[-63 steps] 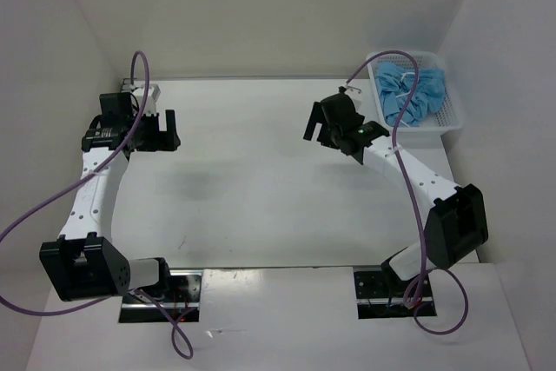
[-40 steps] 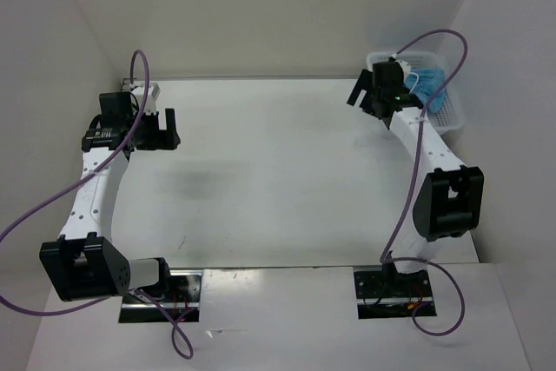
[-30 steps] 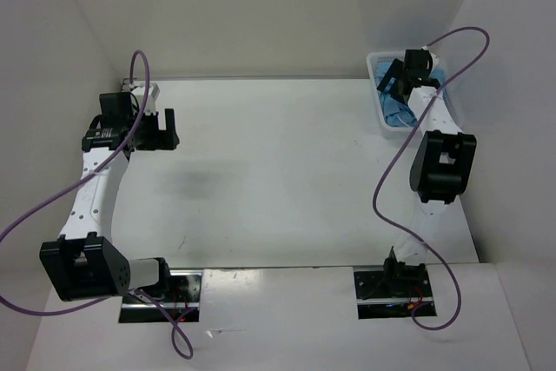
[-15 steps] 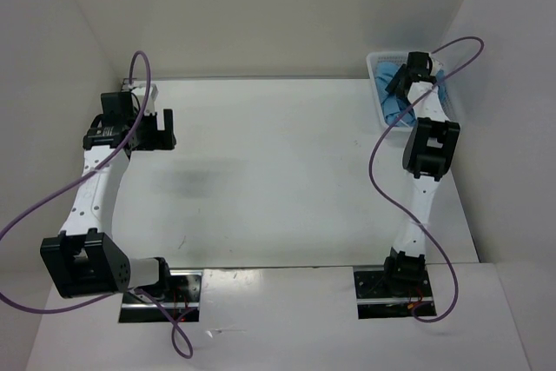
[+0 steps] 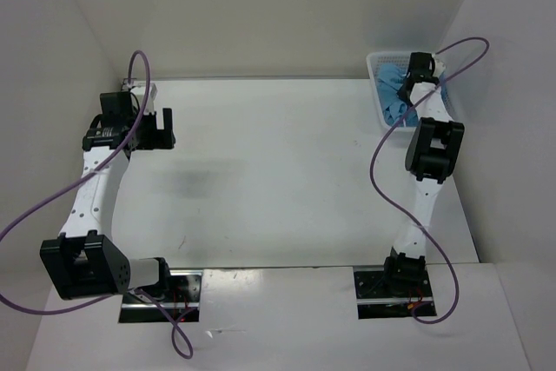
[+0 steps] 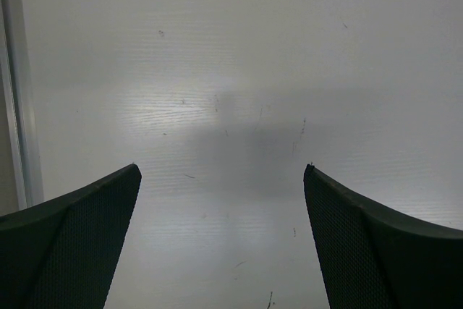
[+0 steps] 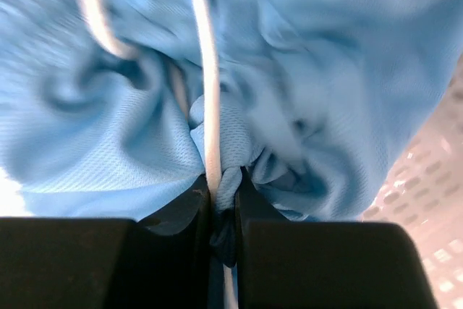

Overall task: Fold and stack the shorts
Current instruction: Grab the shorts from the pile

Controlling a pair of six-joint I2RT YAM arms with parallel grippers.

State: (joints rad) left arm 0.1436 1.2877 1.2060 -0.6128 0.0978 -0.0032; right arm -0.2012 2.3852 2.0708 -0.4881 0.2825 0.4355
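- The crumpled light blue soft fabric shorts (image 7: 311, 85) are bunched in the white plastic mesh basket (image 5: 374, 62) at the far right corner.
- A fold, with the white drawstring (image 7: 205, 70), is pinched by the right gripper (image 7: 223, 187).
- Much of the basket is hidden by the right arm.
- The left gripper (image 6: 222, 171) is held wide apart over the white table (image 6: 239, 63).

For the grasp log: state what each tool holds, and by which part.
Right tool pinches a bunched fold of the shorts, drawstring included. Left tool open, holding nothing.
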